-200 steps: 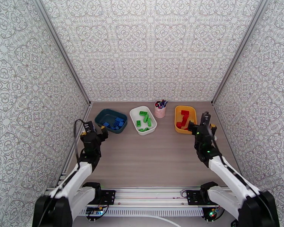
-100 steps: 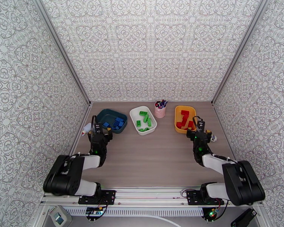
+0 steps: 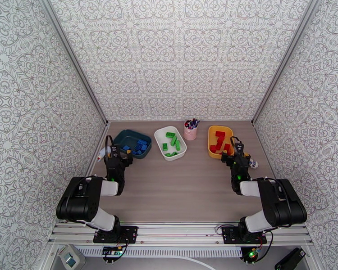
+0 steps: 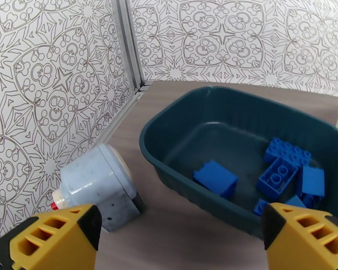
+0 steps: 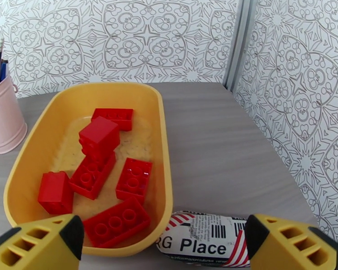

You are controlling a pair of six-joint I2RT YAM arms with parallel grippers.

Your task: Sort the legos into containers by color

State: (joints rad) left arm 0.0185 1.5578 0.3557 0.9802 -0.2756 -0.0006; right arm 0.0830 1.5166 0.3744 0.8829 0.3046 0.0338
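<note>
Though both have sunk lower, left tool (image 4: 178, 235) and right tool (image 5: 166, 244) gape wide, empty

Left arm (image 3: 85, 201) and right arm (image 3: 277, 205) folded low over the table (image 3: 182, 194), elbows by its near edge, left gripper (image 3: 118, 153) at far left, right gripper (image 3: 236, 155) at far right, yellow-tipped jaws spread wide, holding nothing
</note>
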